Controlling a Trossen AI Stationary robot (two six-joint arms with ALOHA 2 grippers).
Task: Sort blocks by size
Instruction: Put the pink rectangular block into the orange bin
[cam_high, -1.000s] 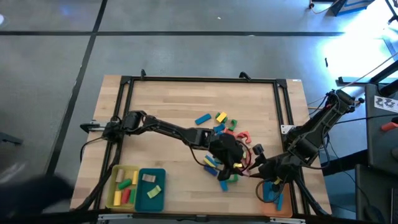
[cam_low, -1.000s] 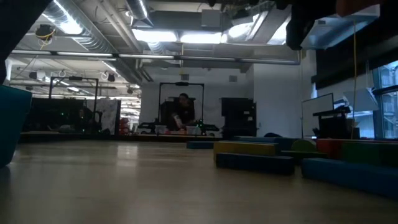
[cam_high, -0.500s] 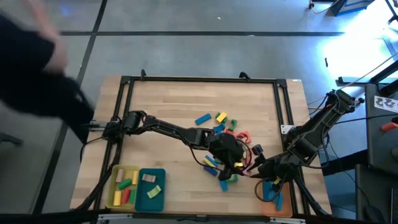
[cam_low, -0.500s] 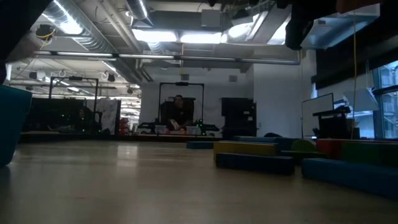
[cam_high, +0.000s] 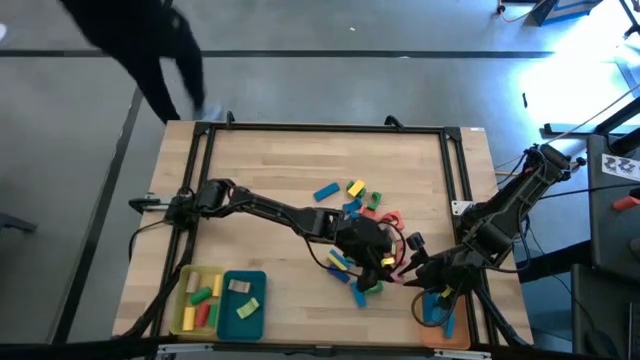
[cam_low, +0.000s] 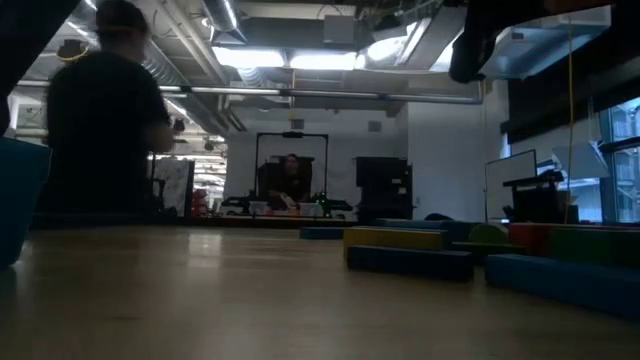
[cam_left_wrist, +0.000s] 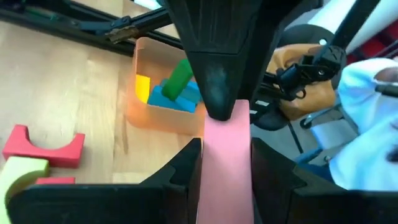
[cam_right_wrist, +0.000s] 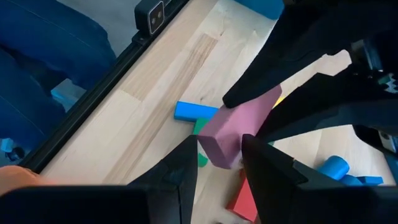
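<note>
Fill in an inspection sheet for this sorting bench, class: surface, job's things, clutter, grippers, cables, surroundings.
Surface: wooden table in a black frame.
Job's things: loose blocks right of centre; others sorted in the yellow tray, teal tray and orange tray.
Clutter: nothing seen.
Grippers: left gripper and right gripper both shut on the pink block, meeting above the pile.
Cables: wiring runs along both arms; a loose lead at the left edge.
Surroundings: a person passing the far left corner; a seated person in the room behind.
</note>
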